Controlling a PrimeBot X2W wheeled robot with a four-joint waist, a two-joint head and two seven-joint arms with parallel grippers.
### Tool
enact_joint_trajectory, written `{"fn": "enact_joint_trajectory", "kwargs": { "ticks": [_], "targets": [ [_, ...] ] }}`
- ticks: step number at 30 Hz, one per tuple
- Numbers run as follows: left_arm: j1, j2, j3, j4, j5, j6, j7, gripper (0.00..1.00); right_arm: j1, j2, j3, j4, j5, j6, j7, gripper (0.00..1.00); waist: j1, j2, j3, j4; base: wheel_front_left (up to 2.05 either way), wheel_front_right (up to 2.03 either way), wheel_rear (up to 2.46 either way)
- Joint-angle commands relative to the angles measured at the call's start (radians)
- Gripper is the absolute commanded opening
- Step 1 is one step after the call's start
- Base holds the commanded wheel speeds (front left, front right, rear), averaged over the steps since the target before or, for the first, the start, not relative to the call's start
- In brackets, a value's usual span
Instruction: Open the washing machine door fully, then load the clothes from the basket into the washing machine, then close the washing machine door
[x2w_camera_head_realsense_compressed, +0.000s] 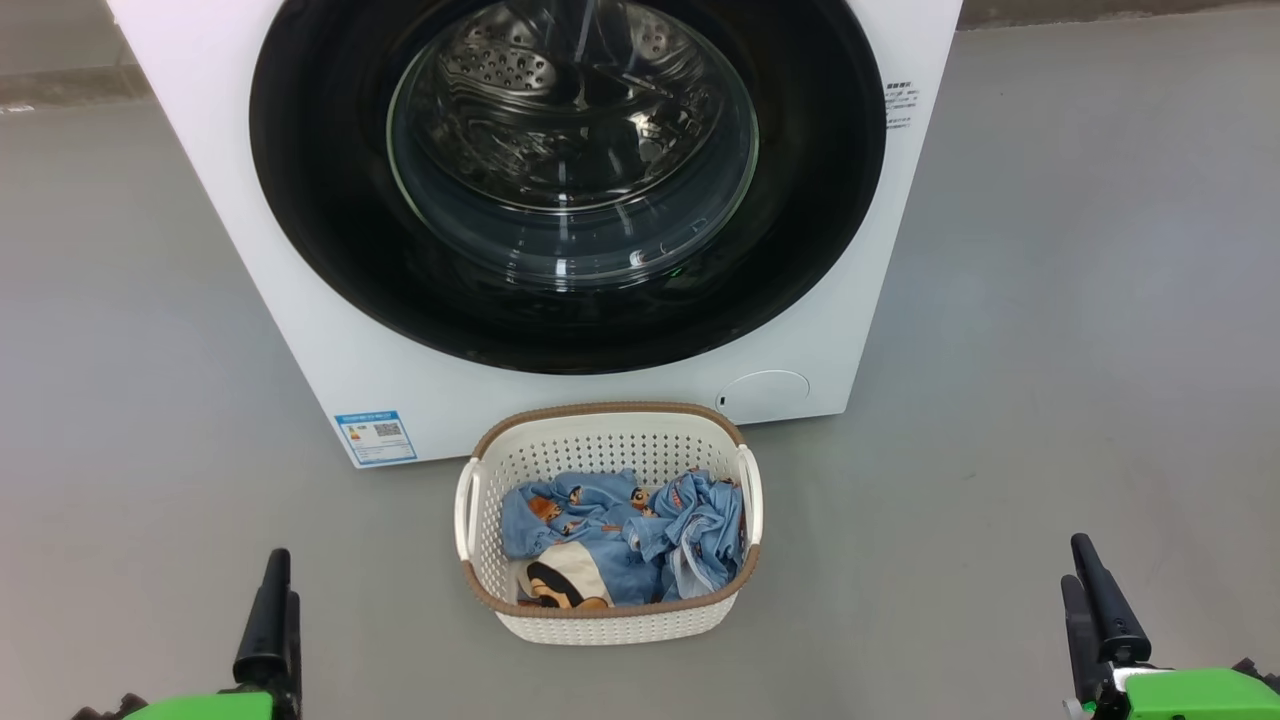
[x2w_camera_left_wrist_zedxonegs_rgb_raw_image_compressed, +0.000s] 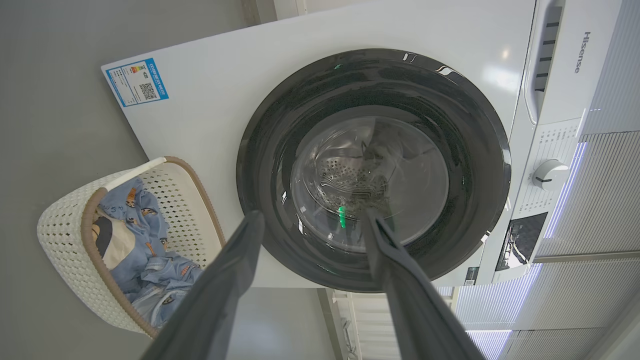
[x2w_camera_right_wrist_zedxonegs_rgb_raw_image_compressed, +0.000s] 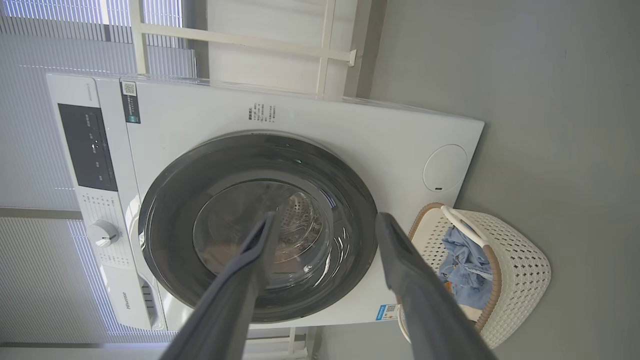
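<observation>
Two grippers low in the head view: left gripper (x2w_camera_head_realsense_compressed: 278, 590) at 8 o'clock of the basket (x2w_camera_head_realsense_compressed: 600, 625), right gripper (x2w_camera_head_realsense_compressed: 1078, 565) at 4 o'clock, both well apart from it. Jaws of each spread wide, confirmed in both wrist views; nothing held by either.

Shut, by the look of it: washing machine door (x2w_camera_head_realsense_compressed: 320, 200), black rim flush on the white front of the washing machine (x2w_camera_head_realsense_compressed: 300, 350), steel drum (x2w_camera_head_realsense_compressed: 520, 90) seen through the glass bowl. Step one not yet begun.

Basket on the floor (x2w_camera_head_realsense_compressed: 1050, 350) at 6 o'clock of the door, just beside the machine's foot; round flap (x2w_camera_head_realsense_compressed: 765, 392) at 1 o'clock of it, blue sticker (x2w_camera_head_realsense_compressed: 376, 437) at 10 o'clock. Inside it, clothes (x2w_camera_head_realsense_compressed: 600, 530) bunched on the bottom, below the rim.

Handling, judged: door rigid, hinged, probably latched, so expect a firm pull before release. Glossy rim likely slippery; glass bowl no place for a pinch. No handle or recess made out on the rim (hinge side likewise undetermined), so hook behind the rim's outer edge. Clothes soft, light, limp; pinch a raised fold near the bundle's middle, expect trailing ends. Basket light, apt to slide if snagged.
</observation>
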Motion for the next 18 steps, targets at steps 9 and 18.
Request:
{"fn": "enact_joint_trajectory", "kwargs": {
  "ticks": [9, 18],
  "targets": [
    [-0.051, 0.014, 0.008, -0.025, 0.147, -0.004, -0.035, 1.0, -0.049, -0.049, 0.034, -0.027, -0.112, 0.001, -0.042, 1.0, 0.0, 0.0, -0.002, 0.001, 0.0, 0.0, 0.0],
    [-0.056, 0.013, 0.009, -0.031, 0.308, -0.005, -0.062, 1.0, -0.06, -0.069, 0.049, -0.026, -0.261, 0.001, -0.07, 1.0, 0.0, 0.0, -0.001, 0.001, 0.0, 0.0, 0.0]
  ]
}}
